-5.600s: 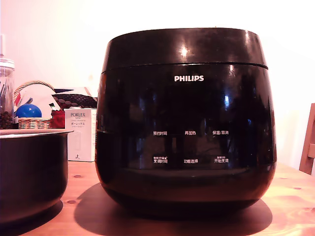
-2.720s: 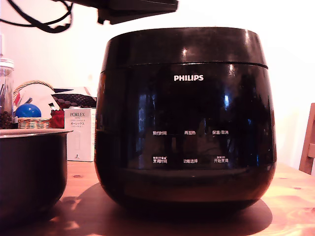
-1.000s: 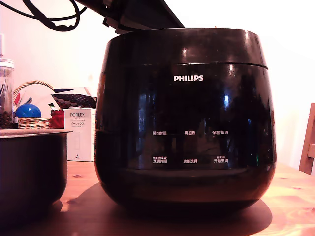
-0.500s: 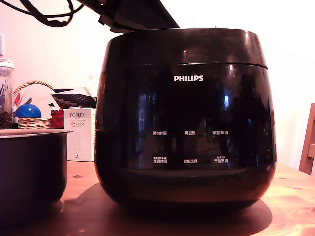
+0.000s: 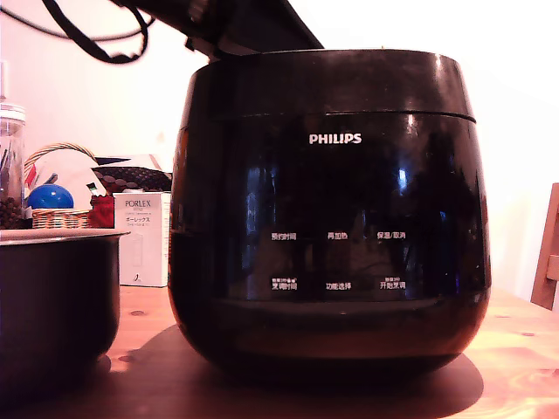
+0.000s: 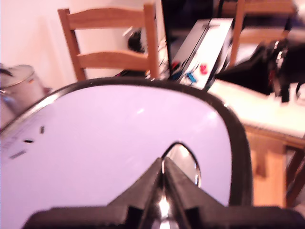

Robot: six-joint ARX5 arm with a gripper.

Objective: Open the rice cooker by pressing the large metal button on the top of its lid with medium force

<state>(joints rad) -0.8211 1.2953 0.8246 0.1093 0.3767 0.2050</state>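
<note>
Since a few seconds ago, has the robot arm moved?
Yes. The arm came in from the exterior view's upper left and dropped toward the lid of the unmoved rice cooker.

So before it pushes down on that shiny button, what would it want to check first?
1. Gripper fingers closed into one tip: ok, they meet in the wrist view.
2. Tip lined up with the metal button: ok, it points at the button's near edge.
3. Tip touching the button: cannot tell.
4. Lid closed: ok, its seam sits flat on the rice cooker.
5. Cooker steady on the wooden table: ok, its base sits flat.
6. Nearby dark pot out of the way: ok, apart from the cooker.
</note>
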